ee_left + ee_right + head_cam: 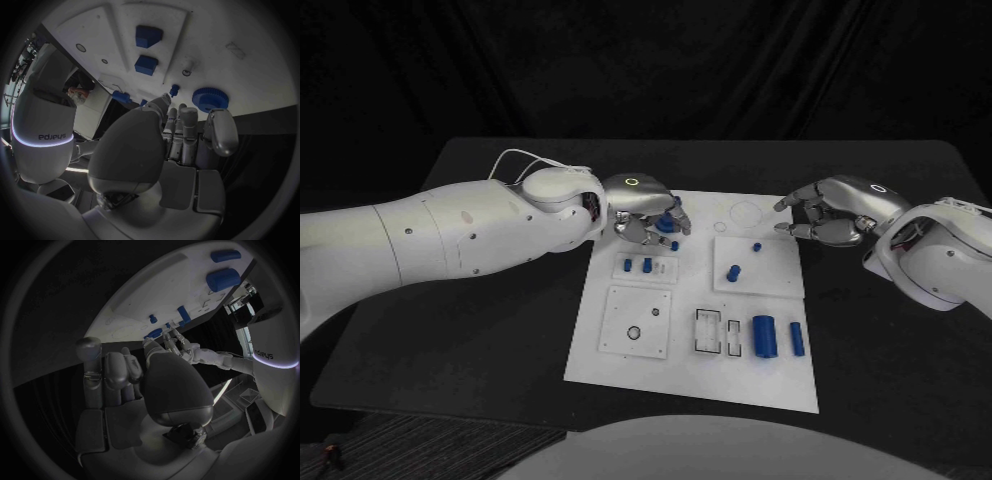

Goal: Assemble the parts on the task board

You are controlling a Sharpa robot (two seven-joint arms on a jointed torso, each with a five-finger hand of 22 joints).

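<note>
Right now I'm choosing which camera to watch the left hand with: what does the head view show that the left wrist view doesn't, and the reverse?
Head view alone: the right hand, near the far right corner of the task board, and a large blue cylinder lying at its near right. Left wrist view alone: the toothed rim of a blue gear just beyond the left hand. Both: the left hand and the task board.

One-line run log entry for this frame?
left hand: over task board far-left corner, beside blue gear, grasp unclear | right hand: off board's far-right edge, fingers curled, holding nothing | large cylinder: lying loose
</note>
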